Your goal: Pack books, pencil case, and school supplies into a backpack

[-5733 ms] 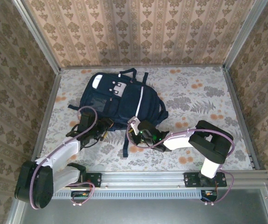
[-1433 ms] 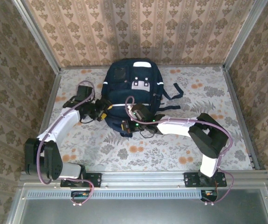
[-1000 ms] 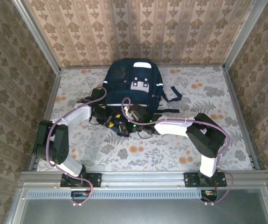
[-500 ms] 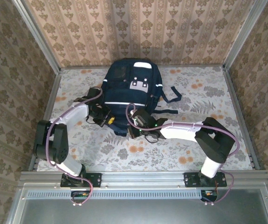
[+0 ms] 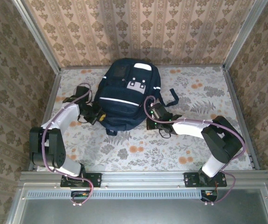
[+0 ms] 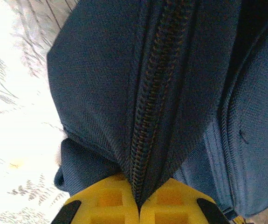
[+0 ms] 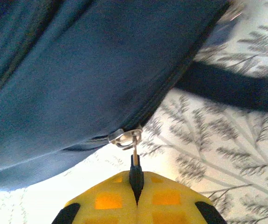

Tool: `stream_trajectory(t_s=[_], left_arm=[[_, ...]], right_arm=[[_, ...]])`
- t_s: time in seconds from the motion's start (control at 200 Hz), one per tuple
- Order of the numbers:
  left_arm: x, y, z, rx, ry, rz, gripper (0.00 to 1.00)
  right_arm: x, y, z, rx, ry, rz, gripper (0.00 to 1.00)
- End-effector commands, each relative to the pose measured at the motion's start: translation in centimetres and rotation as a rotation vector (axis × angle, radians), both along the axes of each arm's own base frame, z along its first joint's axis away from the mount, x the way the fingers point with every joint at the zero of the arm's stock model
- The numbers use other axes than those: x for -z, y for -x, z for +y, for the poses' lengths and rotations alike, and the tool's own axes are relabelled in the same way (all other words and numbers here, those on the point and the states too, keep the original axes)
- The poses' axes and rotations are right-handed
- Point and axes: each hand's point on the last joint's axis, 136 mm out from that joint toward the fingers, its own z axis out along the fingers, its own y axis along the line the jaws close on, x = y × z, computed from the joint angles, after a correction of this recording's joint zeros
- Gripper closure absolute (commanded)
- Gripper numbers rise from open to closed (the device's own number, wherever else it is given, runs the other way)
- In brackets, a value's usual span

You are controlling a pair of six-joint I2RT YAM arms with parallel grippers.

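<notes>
The navy backpack (image 5: 124,95) lies flat at the back middle of the table, white patch up. My left gripper (image 5: 97,116) is at its lower left edge, shut on a fold of backpack (image 6: 101,84) fabric along the closed zipper seam (image 6: 157,93). My right gripper (image 5: 152,113) is at the bag's lower right edge, shut on the black zipper pull (image 7: 134,171), which hangs from the metal slider (image 7: 124,137) on the backpack (image 7: 78,70) seam. The books, the pencil case and the school supplies are hidden.
A black strap (image 5: 172,98) trails from the bag's right side, seen as a dark band (image 7: 231,91) on the floral cloth. Patterned walls (image 5: 12,70) close in the table on three sides. Open cloth (image 5: 208,93) lies to the right.
My right gripper has travelled right along the bag's lower edge with the zipper pull in it. The left gripper has moved left and shut on the fabric. The bag has turned slightly.
</notes>
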Motion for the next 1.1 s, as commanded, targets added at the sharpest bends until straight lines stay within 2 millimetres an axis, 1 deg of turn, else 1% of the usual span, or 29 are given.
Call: stream_trajectory(t_s=[0.0,0.025,0.095,0.17,0.22,0.29,0.39,0.5,0.585,0.675,0.84,0.94,0.99,1.095], left_arm=[[-2.0,-1.5,2.8,0.057,-0.14,-0.065,0.93],[-2.3,-1.5,2.9,0.071,-0.15,-0.059,0.89],[-3.0,-1.7,2.9,0.087,-0.155,-0.056,0.69],[-3.4,-1.4,3.0,0.076,-0.156,-0.065,0.53],[-3.3,-0.9,2.9,0.062,-0.14,-0.058,0.45],[-3.1,-0.1,2.1,0.057,-0.087,-0.046,0.41],[-2.5,1.3,0.5,0.059,-0.032,-0.014,0.39],[-1.6,2.8,-1.7,0.056,0.01,0.011,0.37],[-0.7,3.2,-2.8,0.052,0.018,0.018,0.35],[0.1,2.8,-3.6,0.058,0.027,0.035,0.36],[0.6,1.7,-4.7,0.076,0.027,0.02,0.43],[1.1,1.1,-4.9,0.079,0.014,0.014,0.47],[1.5,0.8,-4.7,0.082,-0.012,0.011,0.49],[2.7,0.8,-4.4,0.077,-0.02,0.043,0.58]], right_arm=[[-0.1,0.4,2.4,-0.032,-0.079,0.045,1.0],[-0.5,0.4,3.4,-0.057,-0.101,0.043,1.0],[-1.9,0.5,6.2,-0.122,-0.144,0.026,1.0],[-3.2,0.7,8.8,-0.181,-0.165,0.008,1.0],[-3.9,0.8,9.9,-0.201,-0.177,0.003,1.0],[-4.7,0.9,11.2,-0.219,-0.2,-0.003,1.0],[-5.1,0.9,11.9,-0.214,-0.227,0.004,1.0],[-4.9,0.8,12.2,-0.207,-0.245,0.013,1.0],[-4.5,0.9,12.7,-0.212,-0.258,0.024,1.0],[-4.3,1.2,13.1,-0.219,-0.265,0.037,1.0],[-4.3,1.6,13.3,-0.224,-0.277,0.039,1.0],[-4.4,1.8,13.3,-0.227,-0.286,0.038,1.0],[-4.4,1.9,13.4,-0.23,-0.289,0.037,1.0],[-4.2,2.1,13.4,-0.233,-0.291,0.039,1.0]])
